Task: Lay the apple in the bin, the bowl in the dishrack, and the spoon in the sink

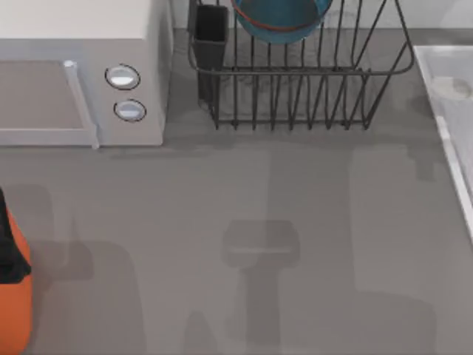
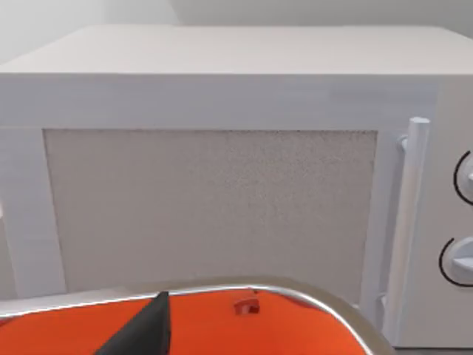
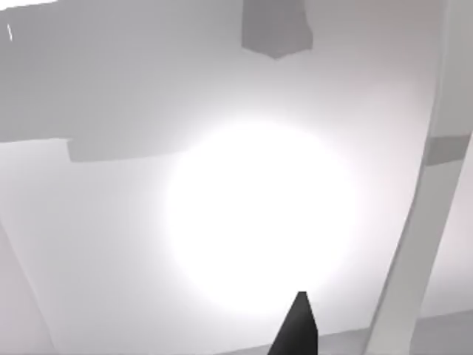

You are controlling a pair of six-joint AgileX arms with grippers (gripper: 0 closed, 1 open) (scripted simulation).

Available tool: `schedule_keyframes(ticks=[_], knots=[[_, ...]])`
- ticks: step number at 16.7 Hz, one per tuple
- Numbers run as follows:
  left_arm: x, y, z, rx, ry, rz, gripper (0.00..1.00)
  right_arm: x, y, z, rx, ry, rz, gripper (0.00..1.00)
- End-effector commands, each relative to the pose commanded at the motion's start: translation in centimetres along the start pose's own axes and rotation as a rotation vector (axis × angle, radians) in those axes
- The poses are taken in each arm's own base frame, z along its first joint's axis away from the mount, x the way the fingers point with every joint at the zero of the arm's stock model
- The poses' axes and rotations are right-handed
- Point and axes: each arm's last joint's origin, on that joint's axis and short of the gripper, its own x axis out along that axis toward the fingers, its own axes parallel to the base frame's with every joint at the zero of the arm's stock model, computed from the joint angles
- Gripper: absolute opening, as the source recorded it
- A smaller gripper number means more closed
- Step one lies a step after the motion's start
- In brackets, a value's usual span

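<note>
Teal bowl [image 1: 280, 18] in dishrack [image 1: 303, 89], microwave [image 1: 81, 81] beside

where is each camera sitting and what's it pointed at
Top view: above the table, looking down on microwave, dishrack holding the bowl, sink, bin; part of the left gripper in sight.
Left wrist view: over the bin, facing the microwave door; one dark fingertip shows.
Right wrist view: facing a pale, brightly lit surface; one dark fingertip shows.
Shared: top and left wrist views both show microwave and bin.
</note>
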Motion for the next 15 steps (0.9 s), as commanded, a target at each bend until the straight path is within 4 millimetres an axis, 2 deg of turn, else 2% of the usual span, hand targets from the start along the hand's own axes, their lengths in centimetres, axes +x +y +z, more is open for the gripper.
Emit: schedule_keyframes(ticks=[4, 11, 15], knots=[[0.0, 0.0, 0.0, 0.0, 0.0, 0.0, 1.0, 2.6, 0.3, -0.2, 0.003, 0.002, 0.027, 0.0], [0.0, 0.0, 0.0, 0.0, 0.0, 0.0, 1.0, 3.2, 0.4, -0.3, 0.003, 0.0, 0.01, 0.0], [0.0, 0.0, 0.0, 0.0, 0.0, 0.0, 1.0, 3.2, 0.4, -0.3, 0.003, 0.0, 0.01, 0.3]])
